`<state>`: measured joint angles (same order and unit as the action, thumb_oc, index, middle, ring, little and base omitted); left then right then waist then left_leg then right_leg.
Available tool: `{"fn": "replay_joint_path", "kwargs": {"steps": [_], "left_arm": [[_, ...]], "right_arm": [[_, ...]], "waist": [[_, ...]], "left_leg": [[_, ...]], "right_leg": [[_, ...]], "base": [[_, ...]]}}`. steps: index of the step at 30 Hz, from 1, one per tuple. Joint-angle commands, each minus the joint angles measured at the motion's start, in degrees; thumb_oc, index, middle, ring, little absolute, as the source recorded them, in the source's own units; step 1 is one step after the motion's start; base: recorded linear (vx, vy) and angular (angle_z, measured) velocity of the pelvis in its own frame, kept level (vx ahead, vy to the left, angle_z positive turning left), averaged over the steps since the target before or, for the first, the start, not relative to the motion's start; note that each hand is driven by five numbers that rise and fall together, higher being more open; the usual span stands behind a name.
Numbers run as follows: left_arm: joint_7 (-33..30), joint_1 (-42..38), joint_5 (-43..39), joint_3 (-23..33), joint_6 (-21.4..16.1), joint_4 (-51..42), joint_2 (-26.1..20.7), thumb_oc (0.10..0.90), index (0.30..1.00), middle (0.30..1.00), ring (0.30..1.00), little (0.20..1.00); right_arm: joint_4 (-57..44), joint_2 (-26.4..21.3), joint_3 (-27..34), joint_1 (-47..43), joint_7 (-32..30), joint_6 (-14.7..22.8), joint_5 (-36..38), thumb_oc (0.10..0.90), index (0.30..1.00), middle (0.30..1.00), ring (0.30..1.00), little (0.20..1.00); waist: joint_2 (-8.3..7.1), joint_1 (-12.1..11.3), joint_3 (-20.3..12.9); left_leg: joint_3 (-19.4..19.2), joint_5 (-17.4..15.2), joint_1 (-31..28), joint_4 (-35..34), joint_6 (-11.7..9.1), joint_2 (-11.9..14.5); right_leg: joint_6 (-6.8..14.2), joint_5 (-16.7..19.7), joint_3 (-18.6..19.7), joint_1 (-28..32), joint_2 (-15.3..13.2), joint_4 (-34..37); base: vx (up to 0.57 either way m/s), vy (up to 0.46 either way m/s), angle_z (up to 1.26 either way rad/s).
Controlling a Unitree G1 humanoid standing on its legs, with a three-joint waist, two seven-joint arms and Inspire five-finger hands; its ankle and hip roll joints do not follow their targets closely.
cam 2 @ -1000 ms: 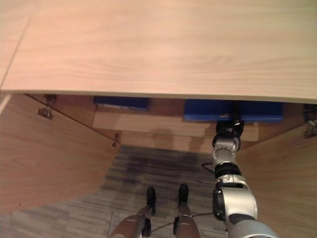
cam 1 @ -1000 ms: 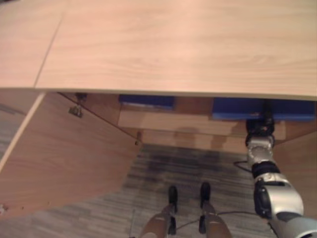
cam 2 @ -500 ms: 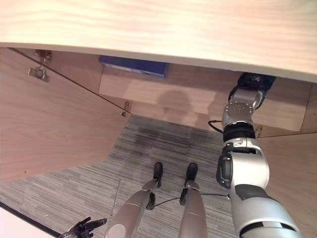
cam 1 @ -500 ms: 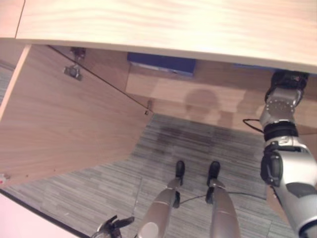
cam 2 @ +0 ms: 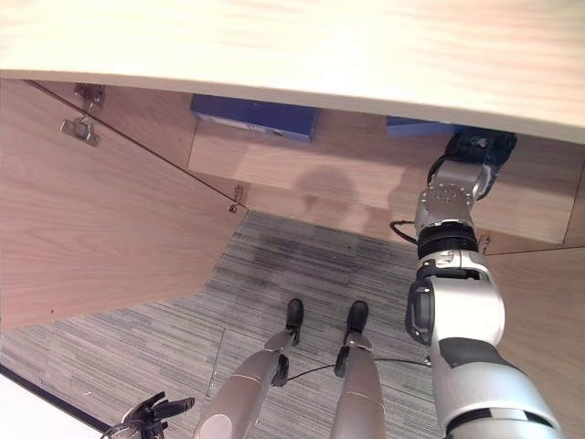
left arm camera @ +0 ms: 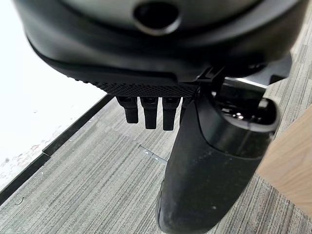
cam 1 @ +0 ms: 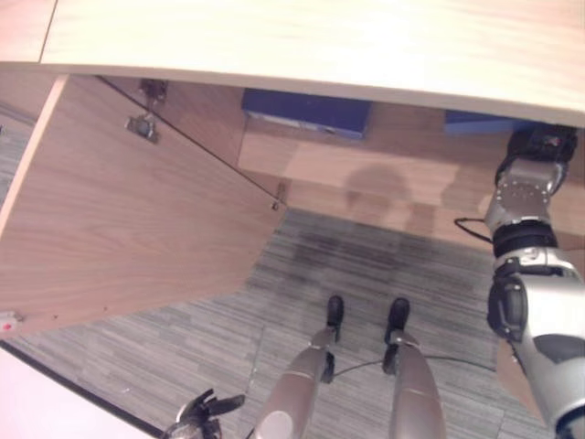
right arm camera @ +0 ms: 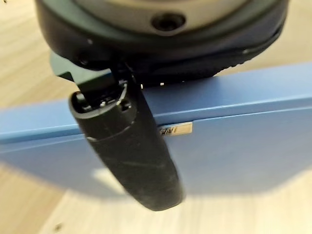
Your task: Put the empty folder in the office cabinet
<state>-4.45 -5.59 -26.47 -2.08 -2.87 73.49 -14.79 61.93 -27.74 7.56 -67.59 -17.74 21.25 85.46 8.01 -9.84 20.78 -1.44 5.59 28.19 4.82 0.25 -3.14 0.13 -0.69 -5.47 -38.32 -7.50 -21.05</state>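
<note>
I see the light wooden office cabinet [cam 1: 302,46] with its wide door [cam 1: 128,229] swung open; my blue flat folder [right arm camera: 234,131] lies on its shelf, under my right hand [right arm camera: 129,146], whose grasp I cannot tell. If it drags back, the folder may slide out. My left hand [cam 1: 203,416] hangs spread.

Warm, even light; soft floor shadows.

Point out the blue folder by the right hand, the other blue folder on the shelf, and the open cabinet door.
Folder by the right hand [right arm camera: 234,141]: right wrist view, on its flat blue face.
Other folder [cam 1: 306,112]: left eye view, on its front edge.
Cabinet door [cam 1: 128,229]: left eye view, on its inner wood panel.
</note>
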Motion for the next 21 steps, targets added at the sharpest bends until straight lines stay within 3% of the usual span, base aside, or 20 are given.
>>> {"fn": "replay_joint_path", "kwargs": {"steps": [1,12,17,21], "left_arm": [[-2.13,3.85,0.81,-2.12,0.5,4.12,-7.14,0.8,0.9,0.9,0.9,0.9],[-2.71,2.32,1.77,-2.29,0.8,4.19,-6.59,0.8,0.9,0.9,0.9,0.9],[-2.84,2.06,2.16,-1.5,1.0,4.2,-6.2,0.8,0.9,0.9,0.9,0.9],[-3.02,2.22,1.92,-0.33,0.64,3.02,-5.63,0.8,0.9,0.9,0.9,0.9]], "right_arm": [[-1.19,-2.81,-4.45,-2.85,2.28,-1.01,-5.5,0.8,0.9,0.9,0.9,0.9],[-0.12,1.41,-4.09,1.34,1.35,-2.28,-6.63,0.8,0.9,0.9,0.9,0.9],[-4.7,4.38,-3.47,5.21,2.68,-1.24,-6.27,0.8,0.9,0.9,0.9,0.9],[-14.79,7.94,-2.51,9.67,8.78,1.5,-2.81,0.8,0.9,0.9,0.9,0.9]], "waist": [[-0.84,0.37,-4.43],[-0.66,1.19,-2.83],[-0.87,1.46,-2.41],[-0.64,1.57,-1.82]], "left_leg": [[2.6,-5.08,-0.68,-0.29,-2.58,1.57],[1.84,-4.29,-1.39,-1.72,-2.48,1.77],[1.5,-4.31,-2.03,-2.13,-2.46,1.88],[1.51,-4.3,-2.79,-2.53,-2.45,1.94]], "right_leg": [[4.11,-3.55,2.37,6.04,-1.23,4.17],[4.12,-2.47,2.99,5.87,-0.66,4.95],[4.3,-2.22,2.97,6.27,-0.71,5.3],[4.56,-2.13,2.78,7.08,-0.85,5.67]], "base": [[0.0,0.0,0.0],[-0.01,0.002,-0.02],[-0.01,-0.003,-0.07],[0.0,0.0,-0.01]]}}
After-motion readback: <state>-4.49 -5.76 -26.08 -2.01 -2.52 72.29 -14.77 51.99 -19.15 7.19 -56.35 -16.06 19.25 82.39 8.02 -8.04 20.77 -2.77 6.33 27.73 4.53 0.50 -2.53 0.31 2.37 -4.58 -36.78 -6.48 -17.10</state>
